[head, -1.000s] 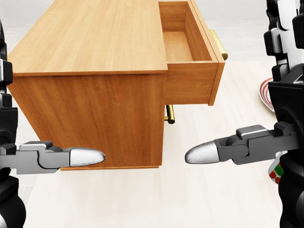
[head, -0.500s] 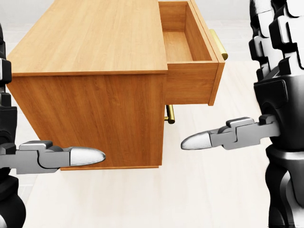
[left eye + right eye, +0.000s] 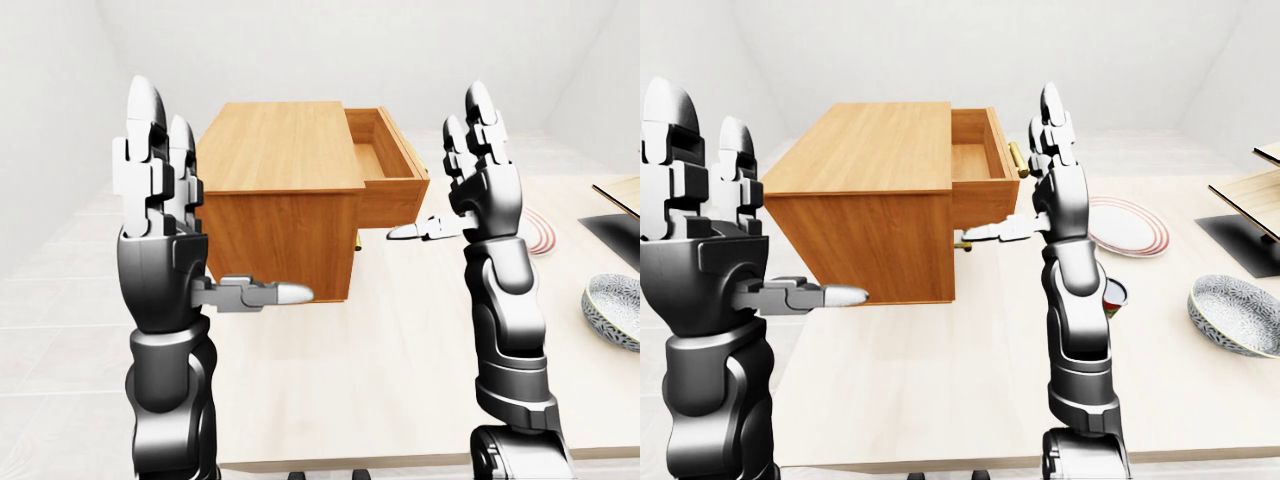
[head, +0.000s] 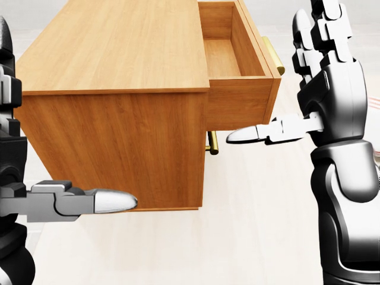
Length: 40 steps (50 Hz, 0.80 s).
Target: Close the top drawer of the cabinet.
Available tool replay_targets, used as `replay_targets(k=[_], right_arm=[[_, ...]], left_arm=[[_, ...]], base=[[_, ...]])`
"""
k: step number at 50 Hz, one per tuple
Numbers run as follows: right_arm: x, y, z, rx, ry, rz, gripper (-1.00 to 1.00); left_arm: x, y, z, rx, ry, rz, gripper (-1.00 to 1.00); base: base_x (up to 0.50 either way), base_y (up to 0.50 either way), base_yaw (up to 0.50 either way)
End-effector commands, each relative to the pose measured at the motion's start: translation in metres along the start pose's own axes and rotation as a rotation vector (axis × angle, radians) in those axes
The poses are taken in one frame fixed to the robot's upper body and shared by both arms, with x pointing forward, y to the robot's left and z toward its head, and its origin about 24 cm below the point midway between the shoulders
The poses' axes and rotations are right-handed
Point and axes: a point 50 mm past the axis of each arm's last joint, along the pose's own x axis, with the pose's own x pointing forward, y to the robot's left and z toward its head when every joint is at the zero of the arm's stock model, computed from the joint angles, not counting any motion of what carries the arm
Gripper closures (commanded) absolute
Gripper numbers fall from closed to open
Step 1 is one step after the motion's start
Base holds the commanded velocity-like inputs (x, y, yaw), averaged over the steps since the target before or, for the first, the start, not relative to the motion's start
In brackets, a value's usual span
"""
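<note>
The wooden cabinet [image 4: 119, 47] stands on the pale table, filling the upper left of the head view. Its top drawer [image 4: 237, 104] is pulled out to the right and looks empty inside. A brass handle [image 4: 273, 54] runs along the drawer's right face. A second brass handle [image 4: 212, 142] shows below it. My right hand [image 4: 317, 83] is open just right of the drawer, fingers upright and thumb pointing left under the drawer's lower corner; contact is unclear. My left hand [image 3: 170, 230] is open at the cabinet's left side, holding nothing.
Right of the cabinet on the table lie a red-ringed plate [image 3: 1127, 226], a patterned bowl [image 3: 1240, 315] and a small red and green can [image 3: 1113, 297] behind my right arm. A dark stand with wooden boards [image 3: 1250, 220] is at the far right. The table edge [image 3: 940, 462] runs along the bottom.
My right hand has moved forward to beside the drawer front, with its thumb now under the drawer. The left hand has barely moved.
</note>
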Motion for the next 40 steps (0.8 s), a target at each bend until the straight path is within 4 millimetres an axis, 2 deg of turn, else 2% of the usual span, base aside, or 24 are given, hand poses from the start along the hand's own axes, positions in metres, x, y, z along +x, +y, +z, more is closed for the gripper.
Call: replay_targets(k=[1,9,16,24,40], right_arm=[[0.010,-0.007,-0.010,0.037,0.042,-0.024,-1.00],[0.008,-0.012,-0.021,0.035,0.091,-0.035,-1.00],[0.002,-0.024,-0.042,0.009,0.186,-0.070,-1.00],[0.005,-0.024,-0.058,0.017,0.257,-0.071,-1.00],[-0.004,-0.017,-0.089,0.043,0.389,-0.057,-1.00]], left_arm=[[-0.002,-0.001,0.001,0.003,0.003,-0.007,-1.00],[-0.002,-0.001,0.001,0.005,0.002,-0.010,-1.00],[-0.002,-0.002,0.001,0.008,0.005,-0.011,-1.00],[-0.002,-0.001,0.001,0.008,0.003,-0.010,-1.00],[-0.002,-0.001,0.002,0.008,-0.002,-0.007,-1.00]], base=[[0.00,0.00,0.00],[0.00,0.00,0.00],[0.00,0.00,0.00],[0.00,0.00,0.00],[0.00,0.00,0.00]])
